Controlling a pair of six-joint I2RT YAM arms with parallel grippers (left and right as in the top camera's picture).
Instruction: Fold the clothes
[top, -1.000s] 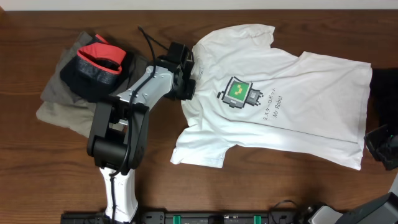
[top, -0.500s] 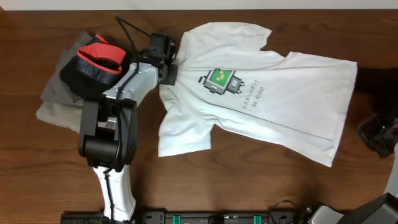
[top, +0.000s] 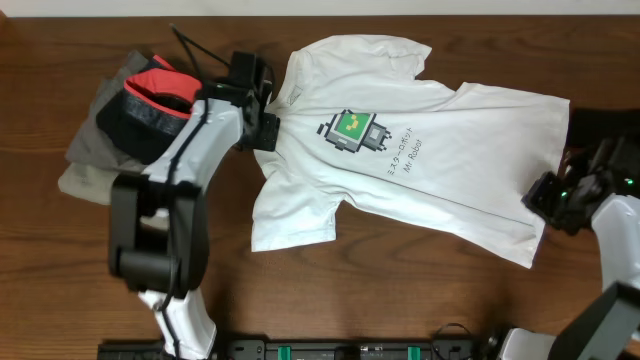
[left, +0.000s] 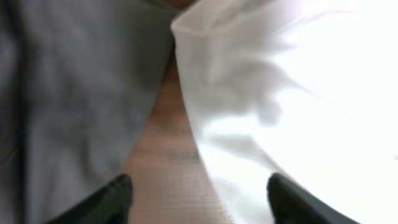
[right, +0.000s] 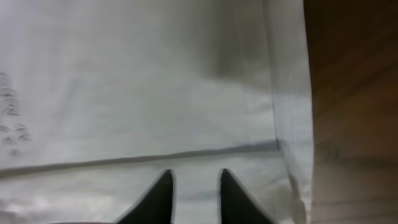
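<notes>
At the collar end of the T-shirt (top: 420, 150), our left end effector (left: 200, 198) stands with its fingers spread wide and nothing between them. The wrist view shows only bare bench and the white edge of the shirt below the gap, with grey cloth off to one side. At the opposite end, our right end effector (right: 194, 186) sits over the hem corner with its fingers drawn close, a narrow slit left between them. No fabric is pinched there (the cloth shows through the slit, but it lies below the fingertips).

Moving outward, the shirt lies front up on the wooden bench (top: 400, 290), spread open and a little askew. Its collar is toward our left arm and its hem toward our right. The green-and-black print (top: 350, 130) is fully exposed, and both sleeves lie out to the sides. We see a long pleat along its near side, running to the hem.

Beyond the left arm sits a neat stack: grey-olive garments that look already folded, with a black-and-red item (top: 150, 100) on top.

We judge the work on this shirt to be at its start. The shirt looks laid out and ready, but its folding is still ahead.
</notes>
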